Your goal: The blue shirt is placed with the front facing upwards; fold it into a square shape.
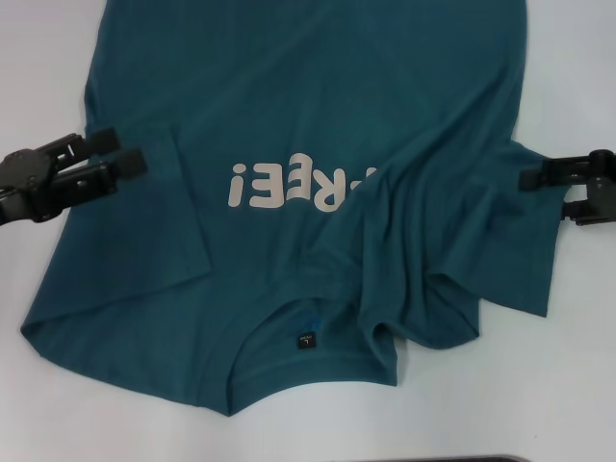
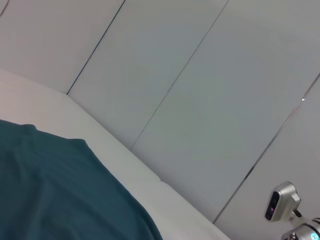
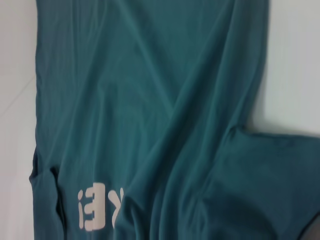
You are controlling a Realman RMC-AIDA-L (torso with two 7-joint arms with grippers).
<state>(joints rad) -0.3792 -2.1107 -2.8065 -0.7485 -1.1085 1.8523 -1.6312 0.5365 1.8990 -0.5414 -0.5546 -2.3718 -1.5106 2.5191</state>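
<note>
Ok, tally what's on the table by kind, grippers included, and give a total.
Shirt: 1, the blue shirt, lettering up, its right side bunched in folds.
Grippers: 2, the left gripper at the shirt's left edge, the right gripper at its right edge.
Table: 1, the white table under it all.
Total: 4.

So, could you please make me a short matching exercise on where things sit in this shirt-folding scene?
Things:
1. left gripper
2. right gripper
3. neck label
4. cream letters

Places:
A. mid-chest, partly under a fold
B. at the collar, nearest the robot
C. over the shirt's left edge
D. at the shirt's bunched right side

Pairs: 1-C, 2-D, 3-B, 4-A
</note>
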